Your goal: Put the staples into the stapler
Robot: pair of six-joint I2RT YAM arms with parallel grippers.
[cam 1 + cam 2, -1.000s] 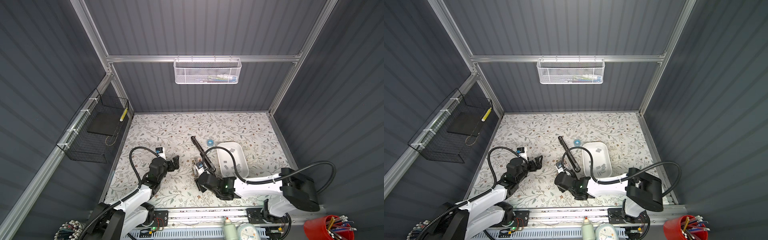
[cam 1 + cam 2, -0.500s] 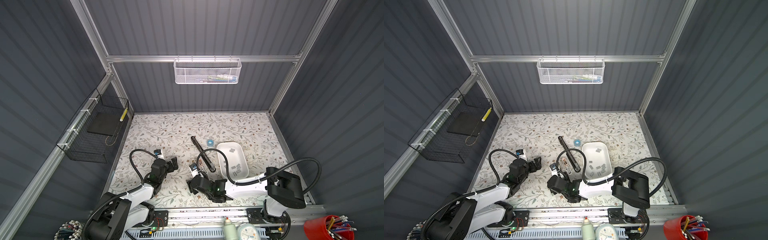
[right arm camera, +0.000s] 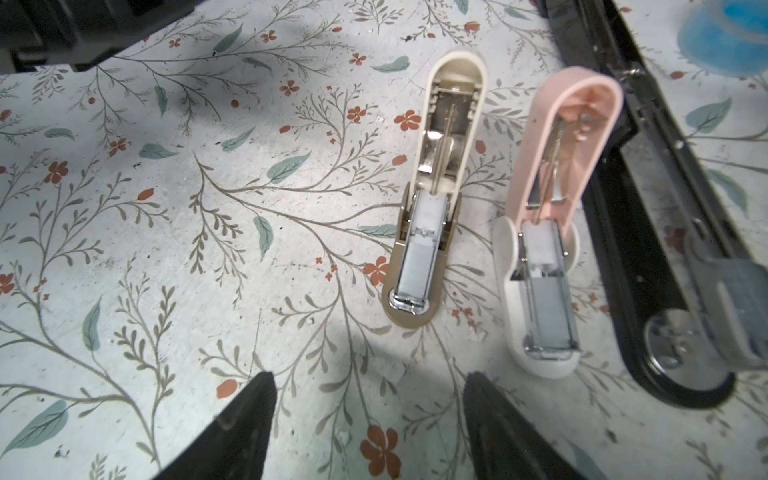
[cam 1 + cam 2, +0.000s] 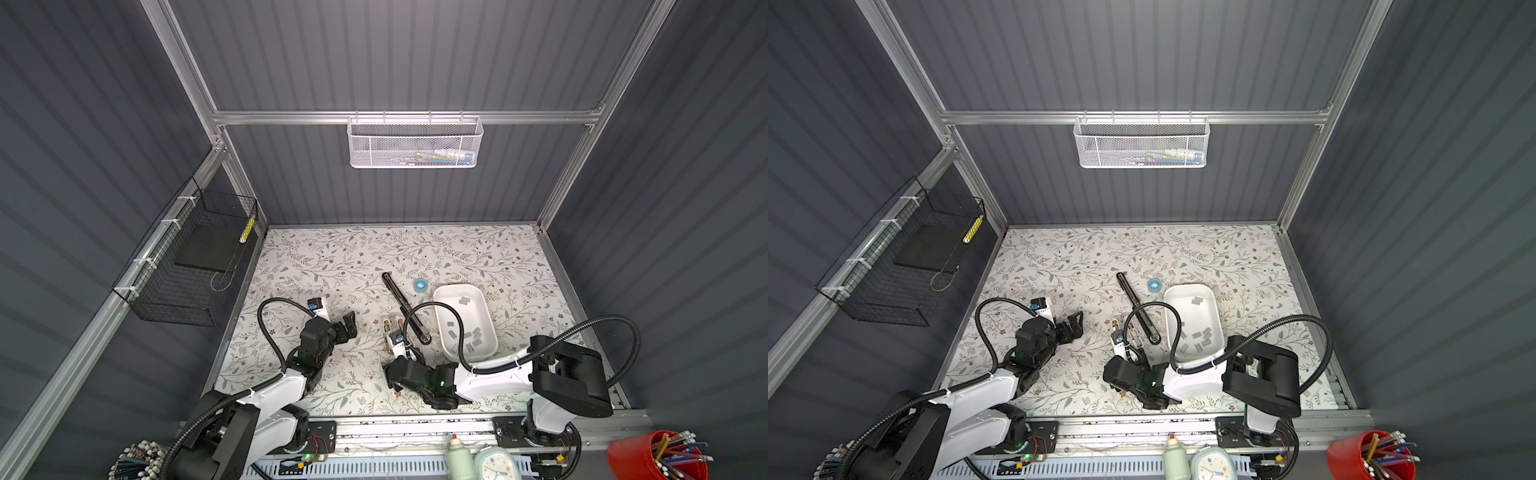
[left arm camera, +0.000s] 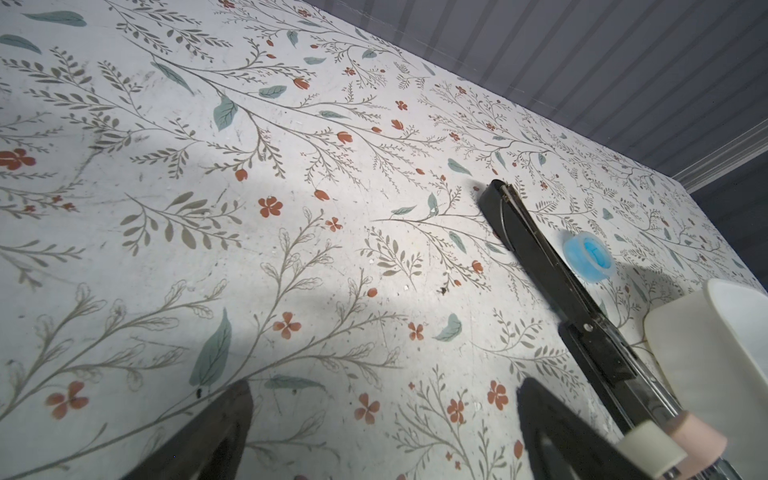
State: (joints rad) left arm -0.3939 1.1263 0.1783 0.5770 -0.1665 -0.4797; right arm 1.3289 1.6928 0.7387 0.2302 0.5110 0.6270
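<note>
The staples [image 4: 464,300] lay loose in the white tray [image 4: 457,286] beside the black stapler [image 4: 395,291]; the right gripper [image 3: 365,395] hung partly open and empty, the left gripper [image 5: 386,390] gaped wide, holding nothing

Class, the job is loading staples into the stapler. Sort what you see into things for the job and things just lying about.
For the job: black stapler, beige stapler, pink stapler, staples, white tray holding them.
Lying about: blue cap, white wire basket, black wire basket, red pen pot, clock.
</note>
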